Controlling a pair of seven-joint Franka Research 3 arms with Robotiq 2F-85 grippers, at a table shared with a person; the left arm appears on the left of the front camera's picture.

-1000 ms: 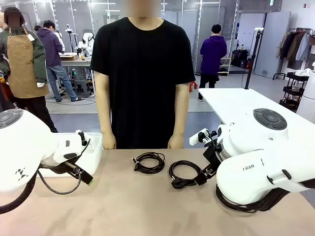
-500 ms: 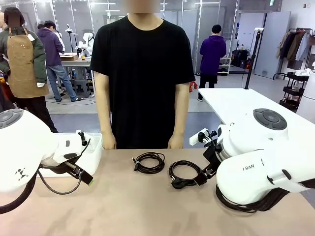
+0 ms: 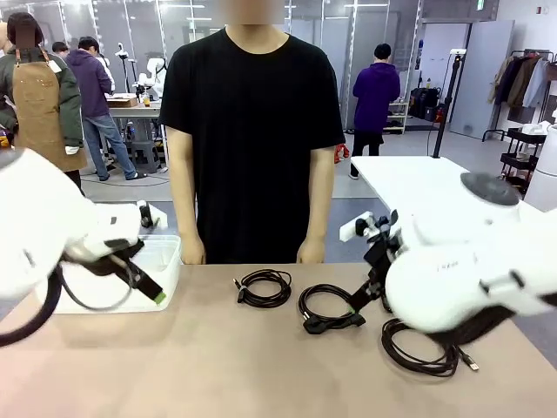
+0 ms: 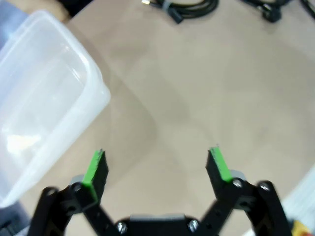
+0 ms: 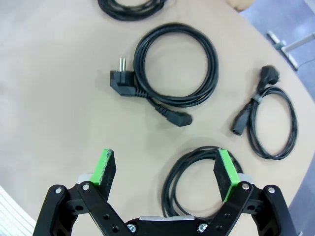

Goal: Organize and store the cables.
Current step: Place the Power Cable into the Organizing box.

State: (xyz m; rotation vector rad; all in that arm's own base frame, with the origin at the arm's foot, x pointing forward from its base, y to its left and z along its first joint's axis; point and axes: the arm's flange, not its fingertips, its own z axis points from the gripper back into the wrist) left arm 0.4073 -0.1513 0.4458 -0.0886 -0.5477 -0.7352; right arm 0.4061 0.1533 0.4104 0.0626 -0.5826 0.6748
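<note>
Four cables lie as black coils on the tan table (image 3: 218, 366): one in the far middle (image 3: 264, 287), one with a plug just right of it (image 3: 326, 306), one at the front right (image 3: 422, 348), a small tied one behind my right arm. My right gripper (image 3: 359, 300) hangs open beside the plug coil. In the right wrist view the open right gripper (image 5: 167, 172) hovers over the table, with a cable coil (image 5: 202, 177) partly between its fingers, the large plug coil (image 5: 177, 66) ahead and a small tied coil (image 5: 270, 123) to the right. My left gripper (image 3: 157, 294) is open and holds nothing (image 4: 157, 167).
A clear plastic tub (image 3: 130, 279) stands at the table's left, also seen as the tub (image 4: 39, 98) beside my left fingers. A person in a black shirt (image 3: 252, 131) stands at the far edge, hands resting by the table. A white table (image 3: 418, 183) stands behind right.
Both arms have lifted and shifted. The right arm's rise uncovers the front-right coil. The cables and the tub lie as before.
</note>
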